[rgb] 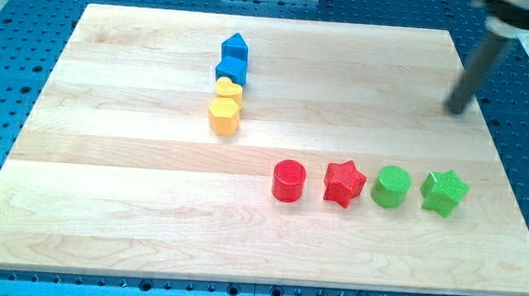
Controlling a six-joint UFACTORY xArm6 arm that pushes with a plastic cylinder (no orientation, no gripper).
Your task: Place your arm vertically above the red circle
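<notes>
The red circle point(289, 181) is a short red cylinder on the wooden board point(130, 204), right of centre and toward the view's bottom. It starts a row that runs to the view's right: a red star point(344, 182), a green circle point(391, 187) and a green star point(444, 192). My tip point(456, 110) is the lower end of a dark rod coming down from the view's top right. It stands low over the board, behind and to the right of the red circle, behind the green star, touching no block.
A column of blocks stands left of centre near the view's top: a blue house-shaped block point(235, 46), a blue block point(232, 69), a yellow block point(228, 91) and a yellow hexagon point(223, 116). A blue perforated table surrounds the board.
</notes>
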